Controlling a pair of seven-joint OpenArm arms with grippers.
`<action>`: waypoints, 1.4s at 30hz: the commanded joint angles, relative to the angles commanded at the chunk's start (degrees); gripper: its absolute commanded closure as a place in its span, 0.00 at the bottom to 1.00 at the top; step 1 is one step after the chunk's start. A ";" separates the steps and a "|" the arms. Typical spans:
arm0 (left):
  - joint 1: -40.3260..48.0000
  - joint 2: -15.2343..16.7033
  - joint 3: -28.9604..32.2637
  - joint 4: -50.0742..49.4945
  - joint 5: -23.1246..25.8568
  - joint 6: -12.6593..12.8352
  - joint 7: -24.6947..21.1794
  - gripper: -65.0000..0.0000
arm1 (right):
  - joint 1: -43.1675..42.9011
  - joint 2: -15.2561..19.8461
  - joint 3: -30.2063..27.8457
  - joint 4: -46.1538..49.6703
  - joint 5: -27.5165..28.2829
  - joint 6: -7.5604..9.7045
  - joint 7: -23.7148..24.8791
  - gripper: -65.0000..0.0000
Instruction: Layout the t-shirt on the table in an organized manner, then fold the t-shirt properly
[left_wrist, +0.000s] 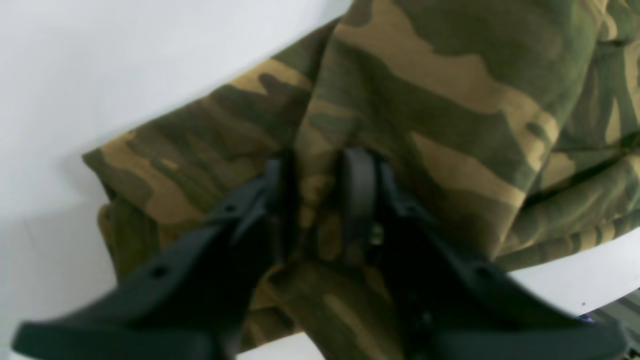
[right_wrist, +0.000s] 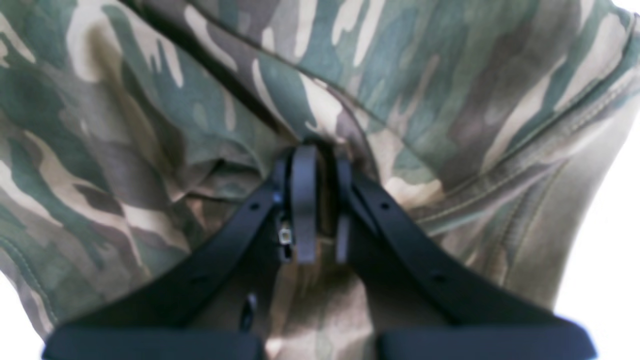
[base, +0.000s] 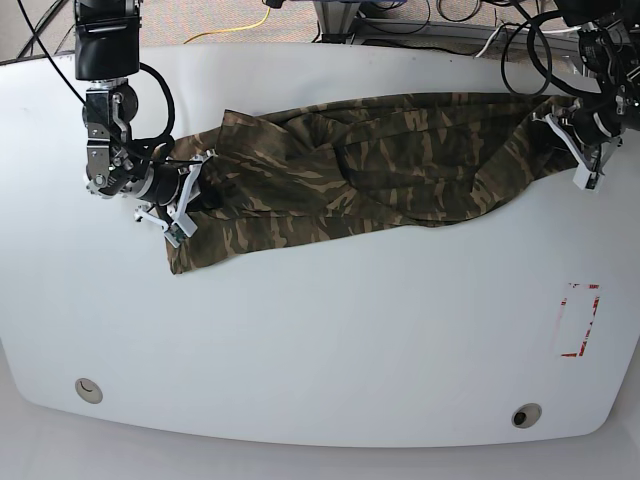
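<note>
Stretching stage, layout unfinished | right gripper (base: 190, 190): fingers pinched tight on the t-shirt (base: 380, 160) at its left end | t-shirt: long rumpled band across the far half of the table (base: 320, 340), not yet flat, no fold made | left gripper (base: 568, 135): nearly closed, cloth bunched between fingers at right end

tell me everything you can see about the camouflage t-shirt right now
The t-shirt is soft cloth in dark green, brown and tan camouflage. It lies stretched sideways across the far half of the white table, wrinkled and bunched, not flat. The right gripper pinches one end, the left gripper the other; both are closed on folds of fabric. Stitched hems show near the right gripper.
</note>
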 joint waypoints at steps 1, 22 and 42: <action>0.00 -0.09 0.00 0.09 0.00 0.00 0.00 0.82 | 0.00 0.00 0.00 0.00 0.00 0.00 0.00 0.93; 0.18 -2.37 -4.48 16.26 0.09 0.00 0.26 0.82 | 0.00 0.09 0.00 0.00 0.00 0.00 0.00 0.93; -13.98 -2.11 4.40 -2.02 0.00 0.00 0.18 0.46 | 0.00 -0.09 -0.09 0.09 0.00 0.00 0.00 0.93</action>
